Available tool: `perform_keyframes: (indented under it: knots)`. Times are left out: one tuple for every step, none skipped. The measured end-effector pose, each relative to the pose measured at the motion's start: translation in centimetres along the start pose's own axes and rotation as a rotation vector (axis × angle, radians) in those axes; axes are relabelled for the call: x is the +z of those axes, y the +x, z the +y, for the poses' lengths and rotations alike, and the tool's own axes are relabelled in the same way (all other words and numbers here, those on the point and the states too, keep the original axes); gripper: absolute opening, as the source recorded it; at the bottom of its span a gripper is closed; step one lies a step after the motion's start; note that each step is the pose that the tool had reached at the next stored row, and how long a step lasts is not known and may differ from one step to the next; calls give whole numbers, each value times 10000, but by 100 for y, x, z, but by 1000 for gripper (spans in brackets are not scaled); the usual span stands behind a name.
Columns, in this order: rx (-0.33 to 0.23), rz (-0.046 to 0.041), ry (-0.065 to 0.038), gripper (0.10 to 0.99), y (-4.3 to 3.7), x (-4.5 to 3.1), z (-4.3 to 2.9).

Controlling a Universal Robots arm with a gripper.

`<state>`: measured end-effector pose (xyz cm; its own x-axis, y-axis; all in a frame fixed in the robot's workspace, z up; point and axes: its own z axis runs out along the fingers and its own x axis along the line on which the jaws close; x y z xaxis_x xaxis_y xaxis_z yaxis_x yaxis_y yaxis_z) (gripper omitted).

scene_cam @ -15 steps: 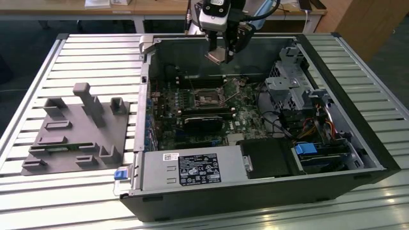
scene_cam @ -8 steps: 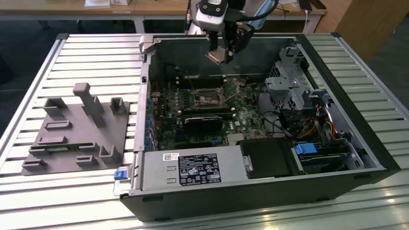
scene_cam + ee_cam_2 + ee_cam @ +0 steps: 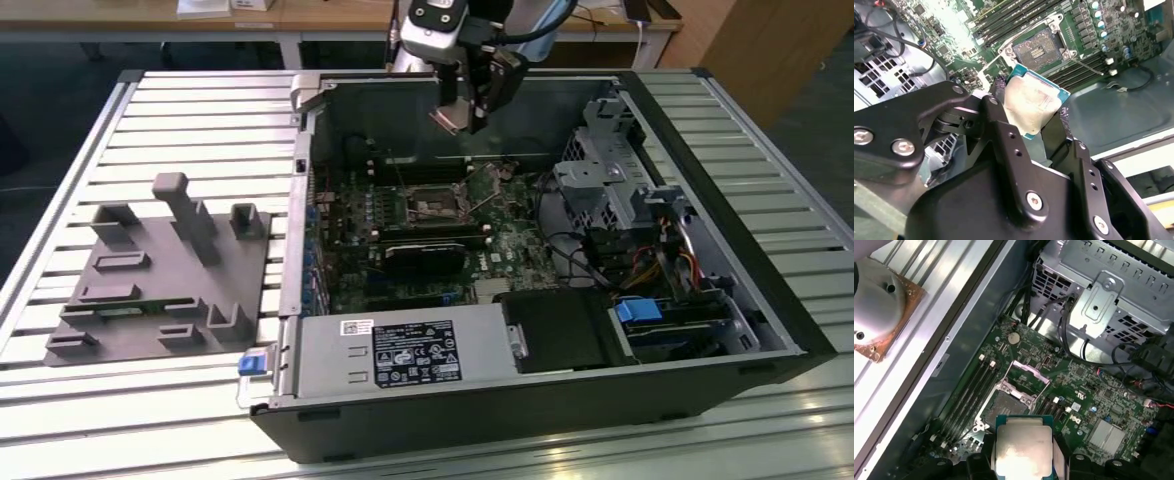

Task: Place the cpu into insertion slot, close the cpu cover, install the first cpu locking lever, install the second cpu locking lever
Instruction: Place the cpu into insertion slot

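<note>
Above the square insertion slot (image 3: 1040, 47), flat silvery cpu (image 3: 1023, 445) in black pincer (image 3: 1030, 111)

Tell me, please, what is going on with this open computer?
The robot arm's gripper is shut on the processor chip, holding it by two opposite edges in the air above the open computer case. On the green board beneath, the socket is bare and its metal cover looks tilted open. The chip is not yet seated.
</note>
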<state>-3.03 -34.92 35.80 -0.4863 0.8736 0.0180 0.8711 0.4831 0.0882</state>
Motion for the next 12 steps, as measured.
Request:
perform_keyframes:
  knots:
    - [106,-10,-2,537,0,0,0]
    - [225,-21,-3,537,1,0,1]
    - [335,-32,-5,537,1,1,1]
    - [439,-41,-7,537,2,1,1]
    - [542,-51,-9,537,2,1,1]
    - [647,-60,-10,537,3,1,2]
    - [750,-70,-12,537,4,1,2]
    - [862,-81,-13,537,5,1,3]
    - [974,-91,-15,537,6,2,3]
    - [1086,-102,-17,537,6,2,4]
    - [1198,-112,-18,537,7,2,4]
    - [1310,-122,-21,537,9,3,5]
